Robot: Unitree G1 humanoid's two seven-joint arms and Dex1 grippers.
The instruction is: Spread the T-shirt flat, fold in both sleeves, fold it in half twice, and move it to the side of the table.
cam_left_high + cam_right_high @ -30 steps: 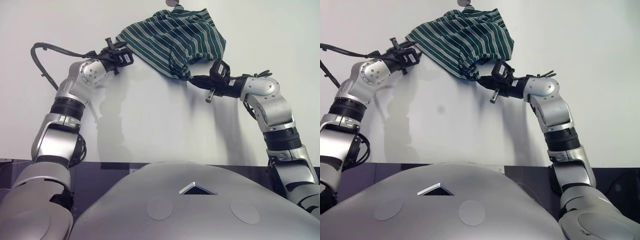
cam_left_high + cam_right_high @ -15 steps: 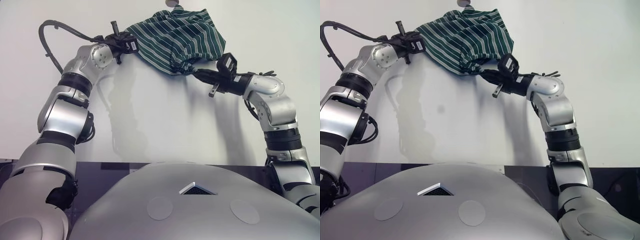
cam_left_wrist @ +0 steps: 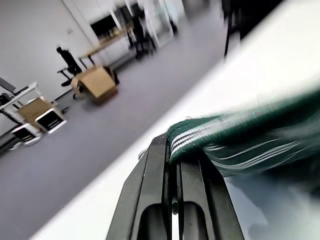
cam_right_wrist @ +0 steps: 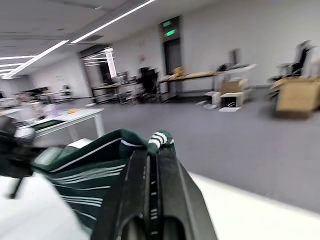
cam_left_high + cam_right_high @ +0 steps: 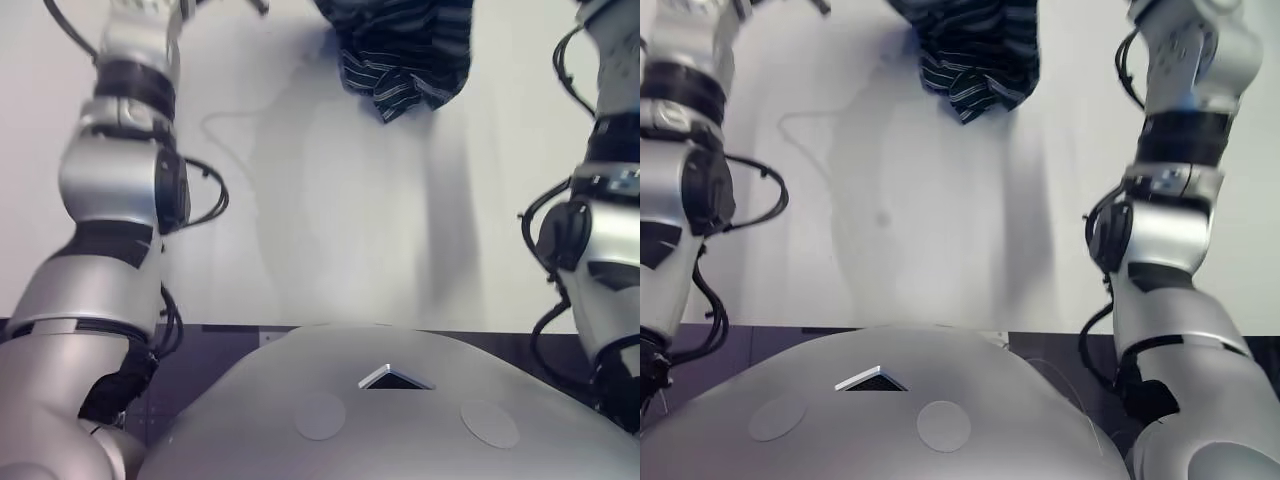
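Note:
The T-shirt is dark green with thin white stripes. It hangs bunched above the far middle of the white table, its lower folds still resting on the surface. Both arms stand raised steeply on either side of it. In the left wrist view my left gripper is shut on a striped hem of the T-shirt. In the right wrist view my right gripper is shut on another striped edge of the T-shirt. The upper part of the shirt is hidden.
The table's dark front edge runs just ahead of my body. Beyond the table's far edge the wrist views show an open room floor with cardboard boxes and desks.
Both arms have swung steeply upward, lifting the T-shirt partly off the table. The cloth now hangs higher and more gathered between the two grippers.

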